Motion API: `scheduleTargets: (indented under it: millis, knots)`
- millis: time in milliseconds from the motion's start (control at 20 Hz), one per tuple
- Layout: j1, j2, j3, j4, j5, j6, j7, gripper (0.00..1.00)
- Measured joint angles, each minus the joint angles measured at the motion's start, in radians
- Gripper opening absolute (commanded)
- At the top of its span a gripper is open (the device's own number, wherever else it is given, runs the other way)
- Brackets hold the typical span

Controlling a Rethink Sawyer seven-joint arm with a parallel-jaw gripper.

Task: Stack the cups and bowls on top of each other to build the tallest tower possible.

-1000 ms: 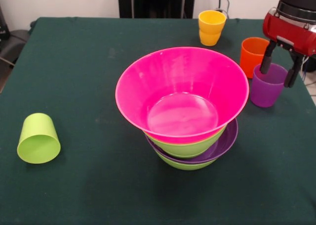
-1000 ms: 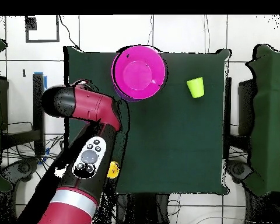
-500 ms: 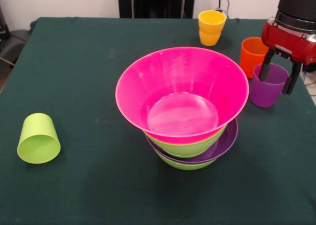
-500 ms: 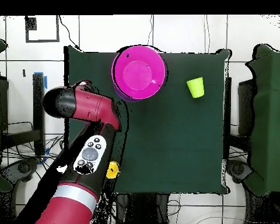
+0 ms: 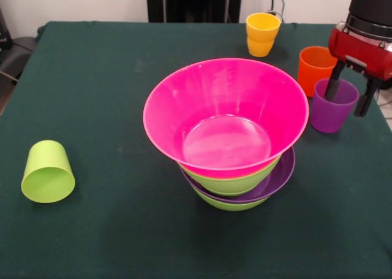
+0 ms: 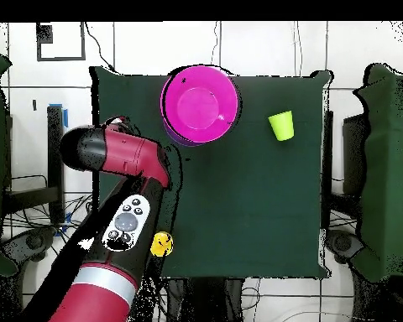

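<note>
Gripper: the gripper hangs over the purple cup; one finger is still above the opening, the other sits outside the wall on the cup's far-right side. Spread apart, not yet clamped on the wall.
Why so: straddling the thin wall looks like a rim pinch, likely the way to lift a tapered cup upright.
Purple cup: upright, mouth up, near the table's right edge in the front view, just beside the orange cup.
Tower: pink bowl uppermost, nested on a lime green bowl, a wide purple bowl and another green bowl at the bottom; mid-table.
Other cups: yellow-orange cup upright at the far side; lime green cup tipped on its side, well apart to the left.
Obstruction: the orange cup is close to the inner finger; a sideways slip could knock it. Path toward the pink bowl looks open.
Overhead: arm covers the purple and orange cups; the table shows the pink bowl and green cup.
</note>
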Motion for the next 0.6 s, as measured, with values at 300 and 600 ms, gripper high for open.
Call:
scheduleTargets:
  millis: [300,600]
  knots:
    - [0.010,0.000,0.000,0.000,0.005,0.000,0.000,1.00]
    - [0.017,0.000,0.000,0.000,0.011,0.000,0.000,1.00]
